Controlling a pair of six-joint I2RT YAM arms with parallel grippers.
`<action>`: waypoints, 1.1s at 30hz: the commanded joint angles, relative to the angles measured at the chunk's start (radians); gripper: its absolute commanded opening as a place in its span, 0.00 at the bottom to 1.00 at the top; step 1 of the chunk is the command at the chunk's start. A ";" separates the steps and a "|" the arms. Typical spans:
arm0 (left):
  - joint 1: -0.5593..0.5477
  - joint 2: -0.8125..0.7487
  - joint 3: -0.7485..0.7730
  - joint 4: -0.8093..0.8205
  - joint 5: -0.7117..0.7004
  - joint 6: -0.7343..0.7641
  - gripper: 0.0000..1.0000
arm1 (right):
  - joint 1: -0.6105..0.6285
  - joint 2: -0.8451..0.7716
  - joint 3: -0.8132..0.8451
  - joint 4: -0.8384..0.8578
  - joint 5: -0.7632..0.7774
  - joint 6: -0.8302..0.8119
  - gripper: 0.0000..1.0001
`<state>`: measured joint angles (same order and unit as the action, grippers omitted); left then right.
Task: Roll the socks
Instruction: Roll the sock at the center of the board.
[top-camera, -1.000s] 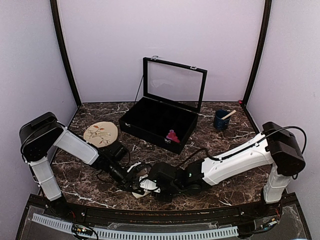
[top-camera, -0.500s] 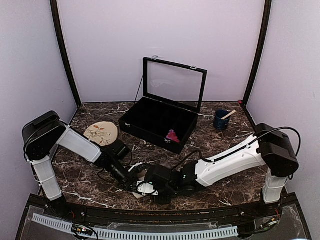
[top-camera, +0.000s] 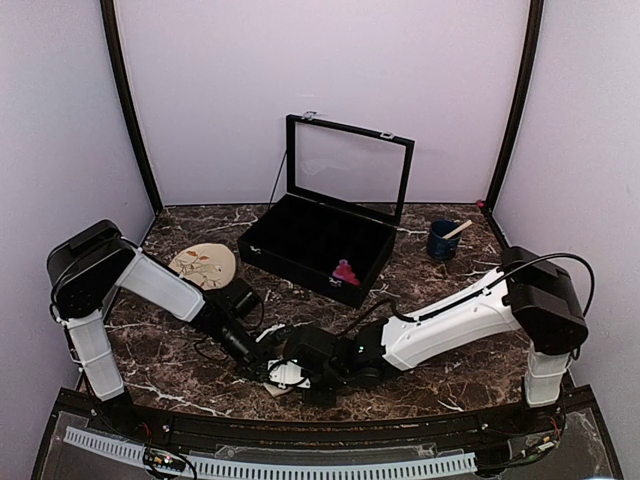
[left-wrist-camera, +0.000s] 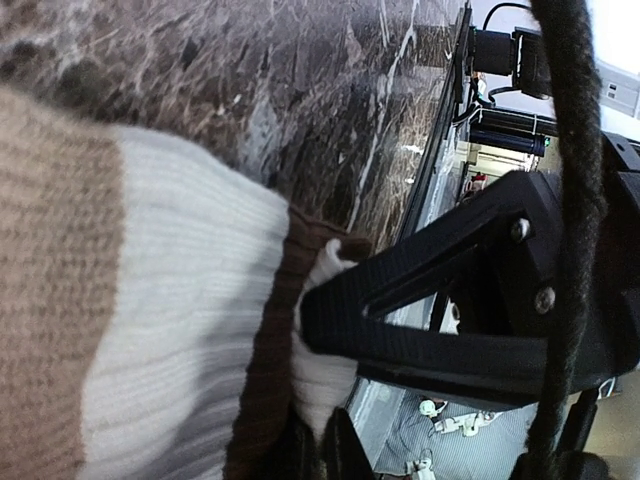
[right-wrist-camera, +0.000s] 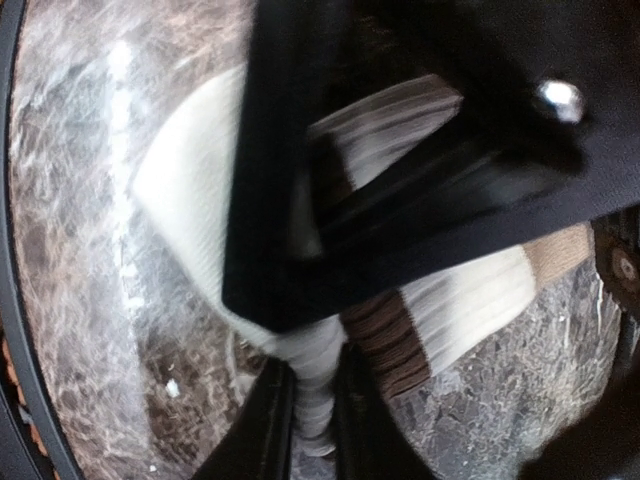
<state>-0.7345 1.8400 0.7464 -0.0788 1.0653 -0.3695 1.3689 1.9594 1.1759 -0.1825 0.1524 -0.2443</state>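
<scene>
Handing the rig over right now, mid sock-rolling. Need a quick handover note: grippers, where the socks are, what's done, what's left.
Left gripper: shut, pinching the cream sock at its brown-banded end.
Right gripper: shut on white fabric of the same sock, close against the left one.
Cream sock: on the table by the near edge, mostly flat, not rolled.
Pink sock: in the open black box; too small to tell if it is rolled.
Left to do: roll the cream sock, check the pink one.

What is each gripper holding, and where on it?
Both pinch the cream sock: left gripper at a brown band, right gripper on a cream fold.
</scene>
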 joint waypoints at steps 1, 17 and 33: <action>0.013 0.007 0.019 -0.032 0.026 0.030 0.00 | -0.020 0.040 0.025 -0.039 -0.062 0.011 0.08; 0.078 -0.218 -0.059 0.054 -0.279 -0.110 0.41 | -0.072 0.043 0.075 -0.192 -0.237 0.088 0.00; 0.054 -0.787 -0.374 0.128 -0.866 -0.290 0.43 | -0.156 0.172 0.352 -0.479 -0.501 0.148 0.00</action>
<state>-0.6617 1.1858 0.4419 0.0521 0.4068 -0.6025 1.2404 2.0830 1.4651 -0.5381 -0.2356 -0.1280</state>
